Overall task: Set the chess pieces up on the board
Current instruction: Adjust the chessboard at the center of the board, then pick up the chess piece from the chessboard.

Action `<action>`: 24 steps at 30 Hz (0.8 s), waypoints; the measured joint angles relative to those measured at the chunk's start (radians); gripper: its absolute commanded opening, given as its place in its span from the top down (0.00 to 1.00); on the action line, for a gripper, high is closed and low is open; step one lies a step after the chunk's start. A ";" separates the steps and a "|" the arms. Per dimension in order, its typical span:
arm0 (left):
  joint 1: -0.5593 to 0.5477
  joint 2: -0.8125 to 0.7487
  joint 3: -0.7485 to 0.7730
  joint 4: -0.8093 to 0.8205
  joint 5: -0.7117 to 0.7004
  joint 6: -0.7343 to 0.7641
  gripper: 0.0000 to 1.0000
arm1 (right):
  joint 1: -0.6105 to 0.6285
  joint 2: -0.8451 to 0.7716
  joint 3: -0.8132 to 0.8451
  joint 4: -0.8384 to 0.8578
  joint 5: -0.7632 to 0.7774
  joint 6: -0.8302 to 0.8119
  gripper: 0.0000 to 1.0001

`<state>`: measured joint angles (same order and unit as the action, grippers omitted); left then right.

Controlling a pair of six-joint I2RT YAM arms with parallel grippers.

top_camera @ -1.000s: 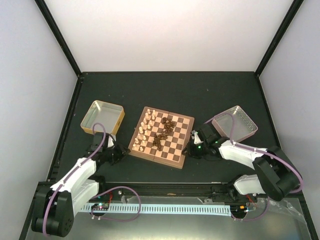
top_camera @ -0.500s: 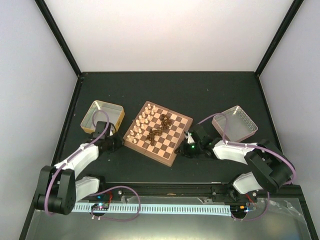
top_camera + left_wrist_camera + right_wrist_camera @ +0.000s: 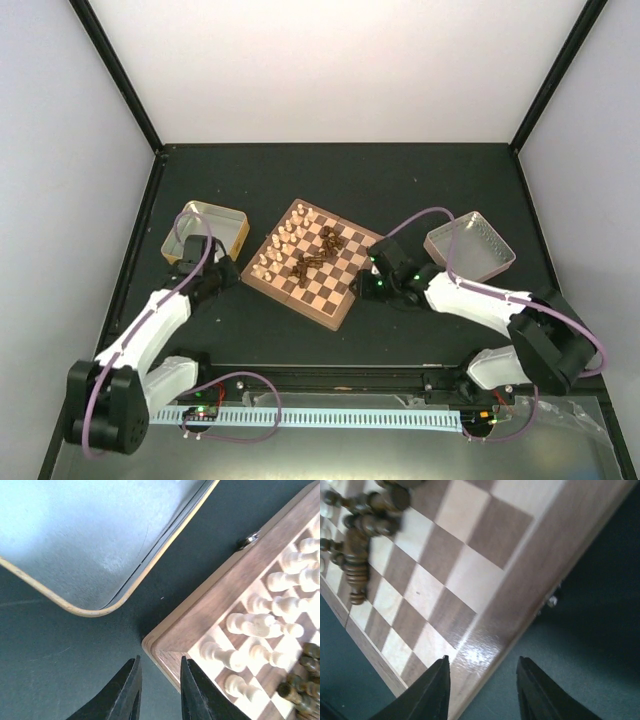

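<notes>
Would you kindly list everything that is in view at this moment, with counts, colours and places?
chessboard: one, light and dark brown checks, tan rim, mid-table, set at an angle.
cream chess pieces: many, too small to count, along the board's left side.
dark brown chess pieces: a jumbled cluster, mid-board.
left metal tray: one, silvery, left of the board.
right metal tray: one, silvery, right of the board.
table: one, black.
left gripper: black, narrowly open, by the board's corner.
right gripper: black, open, at the board's right rim.
</notes>
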<state>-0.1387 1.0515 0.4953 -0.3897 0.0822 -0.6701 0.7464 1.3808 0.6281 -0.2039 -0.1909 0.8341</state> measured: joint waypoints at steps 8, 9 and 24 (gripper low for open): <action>-0.001 -0.206 0.022 -0.106 -0.035 0.021 0.73 | 0.163 0.112 0.280 -0.151 0.186 -0.087 0.57; -0.001 -0.224 0.026 -0.116 -0.035 0.023 0.73 | 0.186 0.147 0.316 -0.162 0.203 -0.096 0.57; -0.001 -0.344 0.045 -0.156 0.020 0.050 0.66 | 0.312 0.508 0.669 -0.304 0.364 -0.154 0.58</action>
<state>-0.1398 0.7078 0.5400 -0.5457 0.1024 -0.6205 1.0580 1.8885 1.2972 -0.5076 0.1730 0.6804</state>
